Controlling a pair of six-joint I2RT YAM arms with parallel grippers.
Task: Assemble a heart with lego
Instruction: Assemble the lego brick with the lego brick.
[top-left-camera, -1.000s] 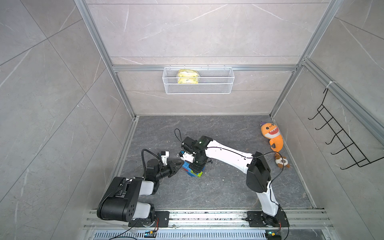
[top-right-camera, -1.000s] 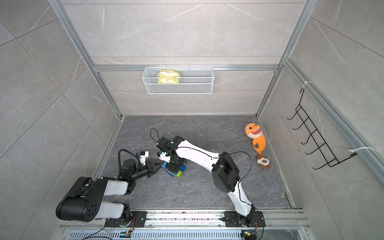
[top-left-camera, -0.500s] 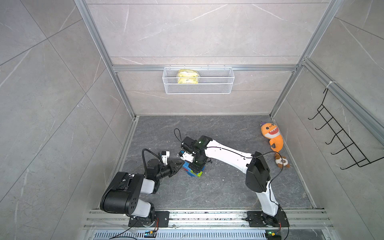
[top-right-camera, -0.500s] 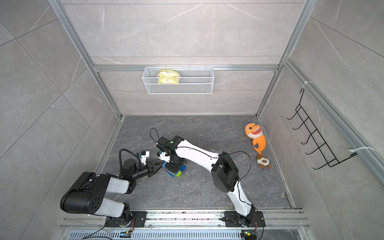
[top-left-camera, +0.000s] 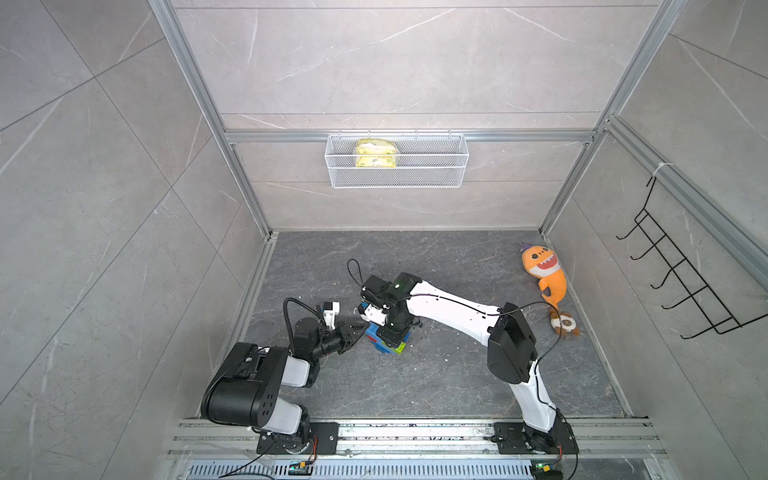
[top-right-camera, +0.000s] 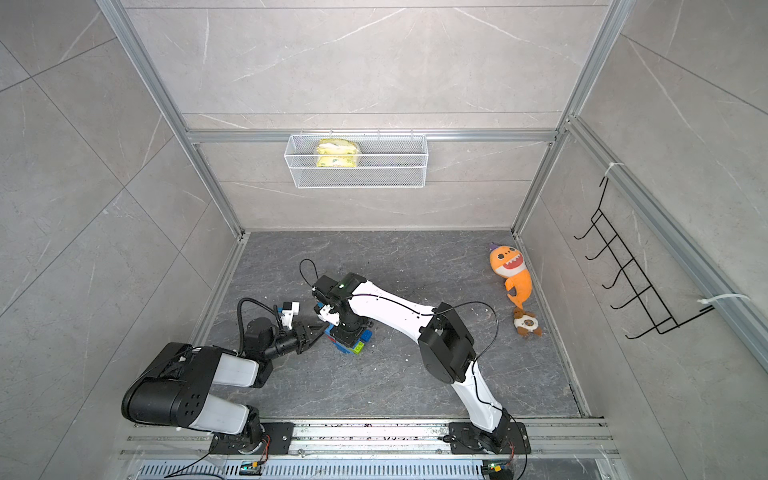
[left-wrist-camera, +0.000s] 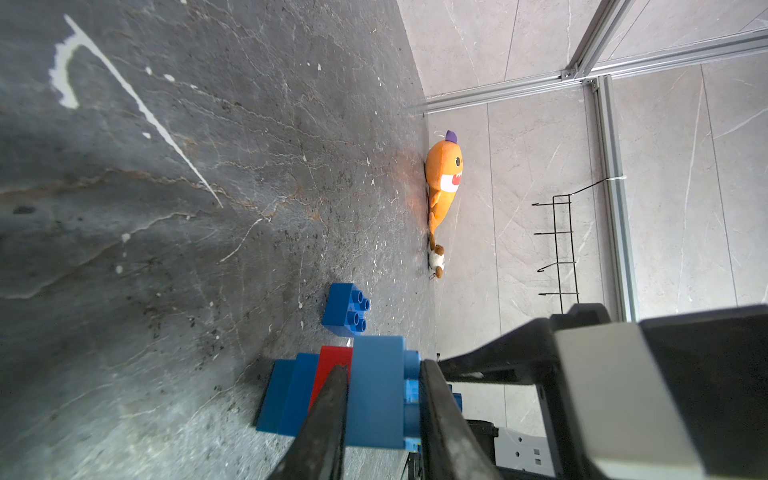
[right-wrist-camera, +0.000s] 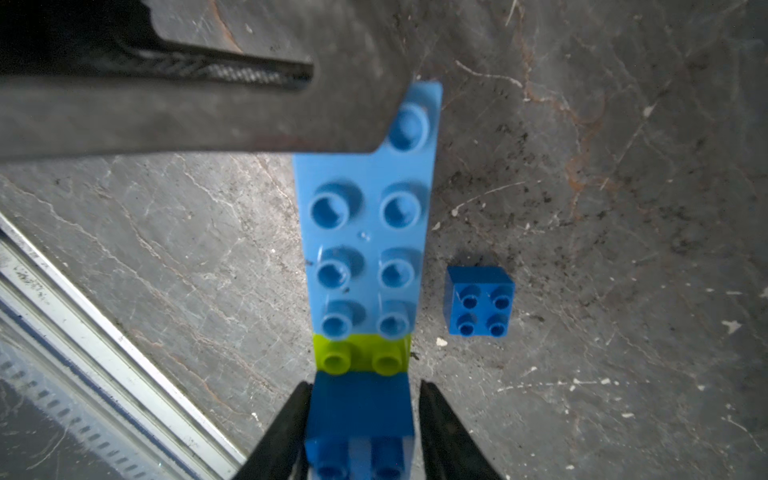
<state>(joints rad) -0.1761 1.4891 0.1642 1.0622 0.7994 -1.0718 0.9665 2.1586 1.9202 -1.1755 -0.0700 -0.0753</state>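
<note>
The heart (top-left-camera: 398, 347) (top-right-camera: 357, 348), a clump of joined lego, sits on the dark floor left of centre in both top views. My left gripper (top-left-camera: 359, 332) (left-wrist-camera: 384, 365) reaches in from the left and is shut on the clump's light blue brick (left-wrist-camera: 376, 395), beside a red brick (left-wrist-camera: 332, 361). My right gripper (top-left-camera: 392, 329) (right-wrist-camera: 365, 386) points straight down over the clump. Its jaws stand open, a little apart from a dark blue brick (right-wrist-camera: 359, 407) that sits next to the lime green strip (right-wrist-camera: 361, 353) and the long light blue brick (right-wrist-camera: 365, 232). A loose dark blue square brick (right-wrist-camera: 480, 303) (left-wrist-camera: 347, 309) lies close by.
An orange plush shark (top-left-camera: 544, 270) and a small brown plush (top-left-camera: 563, 324) lie by the right wall. A white wire basket (top-left-camera: 397, 160) with a yellow pack hangs on the back wall. A black hook rack (top-left-camera: 681, 286) is on the right wall.
My right gripper's jaws have parted from the dark blue brick. The left gripper keeps its hold, and the clump has not moved.
</note>
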